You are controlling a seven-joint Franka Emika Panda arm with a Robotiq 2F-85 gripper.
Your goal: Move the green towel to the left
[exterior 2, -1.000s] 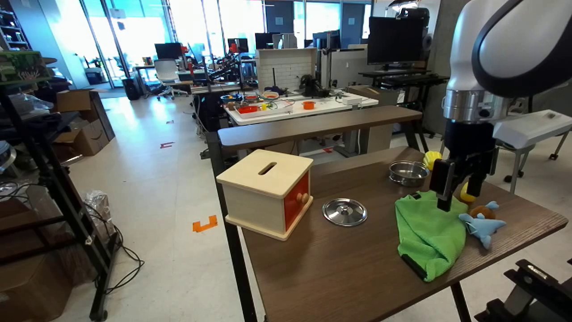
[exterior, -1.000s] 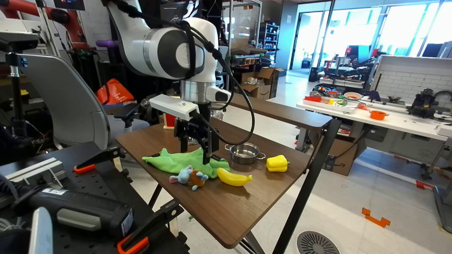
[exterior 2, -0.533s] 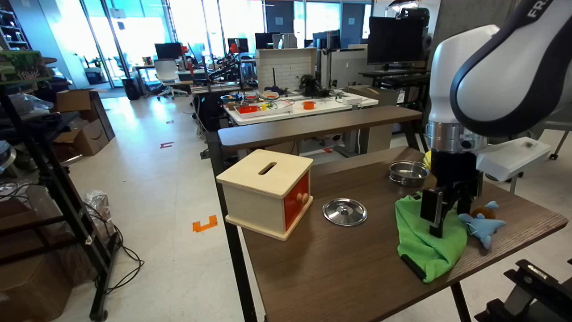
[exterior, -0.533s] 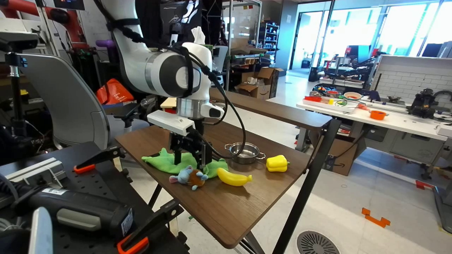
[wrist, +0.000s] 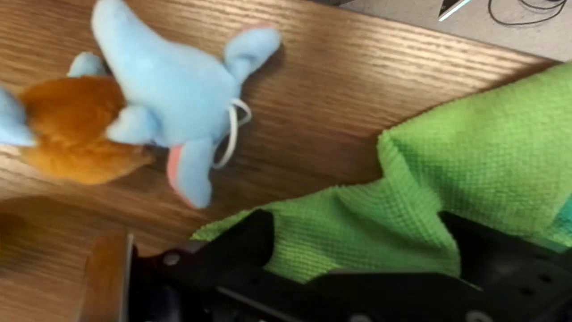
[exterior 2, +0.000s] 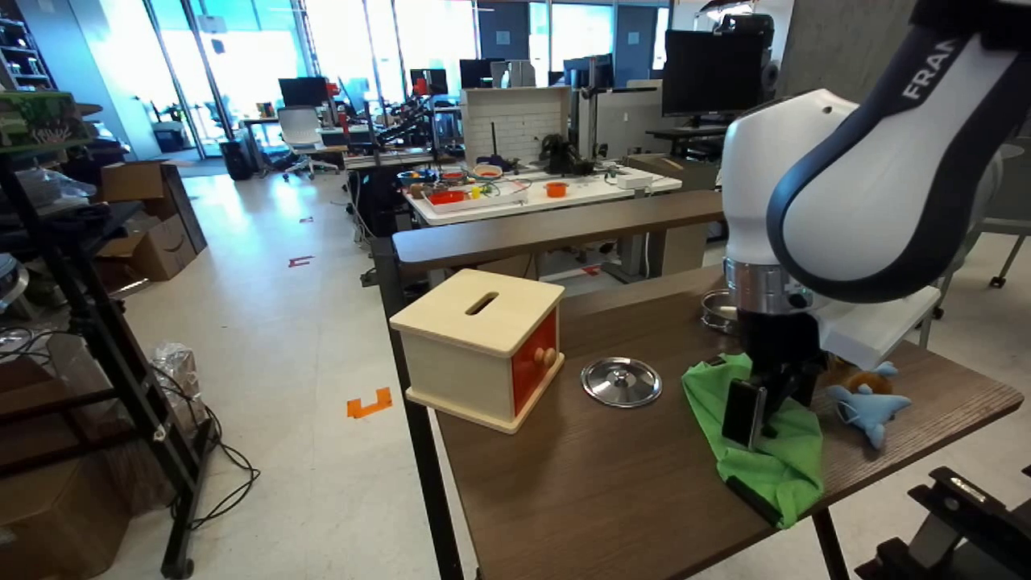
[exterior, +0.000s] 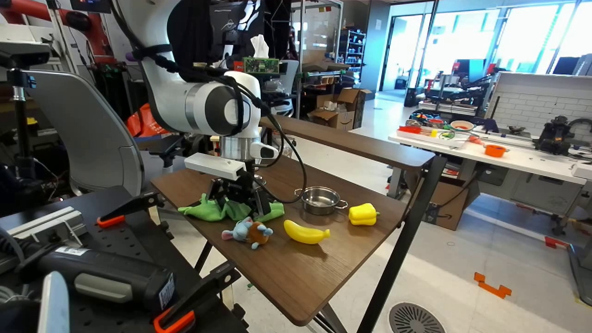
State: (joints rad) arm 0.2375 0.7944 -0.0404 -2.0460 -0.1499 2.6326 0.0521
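Tool (wrist: 357, 228) has its jaws spread astride a fold of the green towel (exterior 2: 785, 467), which lies rumpled on the desk (exterior 2: 612, 483) near the plush toy (wrist: 178, 94); judged light, limp and non-slip, best pinched at that raised fold.

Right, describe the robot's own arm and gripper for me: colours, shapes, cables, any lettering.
The arm is white and rounded, with dark trim and a silver band above the gripper, which is black with two fingers. White letters on the trim read FRAN. Black cables are strapped along the arm, and a slim white box sticks out near the gripper.
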